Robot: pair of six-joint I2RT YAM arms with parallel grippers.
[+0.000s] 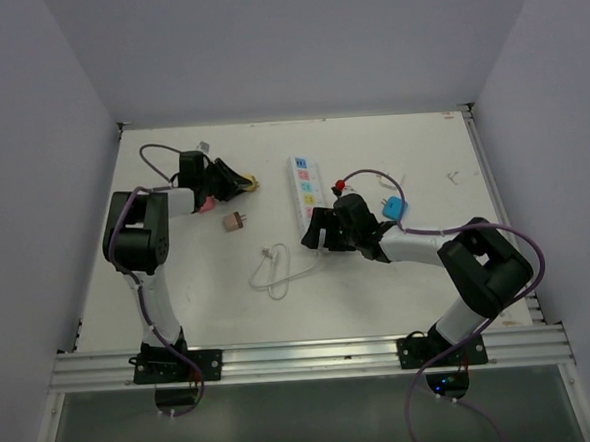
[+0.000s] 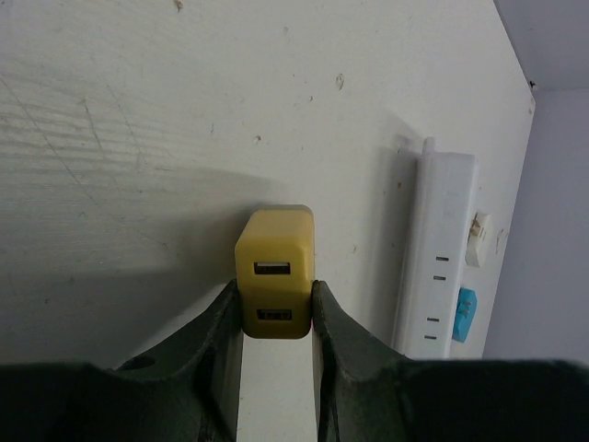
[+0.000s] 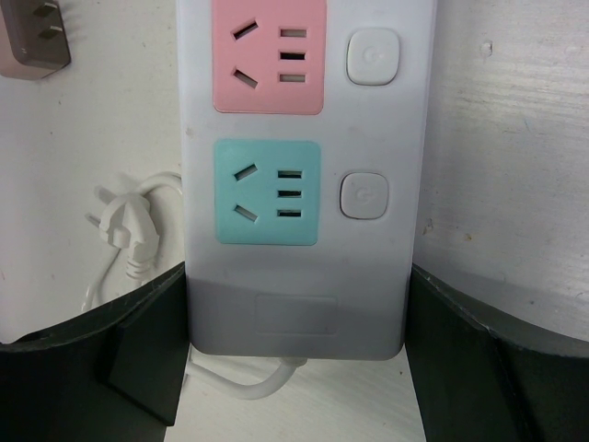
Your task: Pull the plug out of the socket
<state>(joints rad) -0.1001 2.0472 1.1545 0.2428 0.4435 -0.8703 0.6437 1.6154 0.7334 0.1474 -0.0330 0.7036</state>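
Jaws of the left gripper (image 2: 274,293) clamped a yellow plug (image 2: 274,244), prongs hidden, left of the socket (image 3: 299,184); the right gripper (image 3: 296,276) pinched the socket's cord end.

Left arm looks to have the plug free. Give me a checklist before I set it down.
1. Yellow plug clear of the socket: ok, a gap shows between them.
2. Left end effector shut on the plug: ok.
3. Right end effector gripping the socket's near end: ok, fingers against both sides.
4. Table around the plug bare: ok in the left wrist view.
5. Plug's height above the table: cannot tell.
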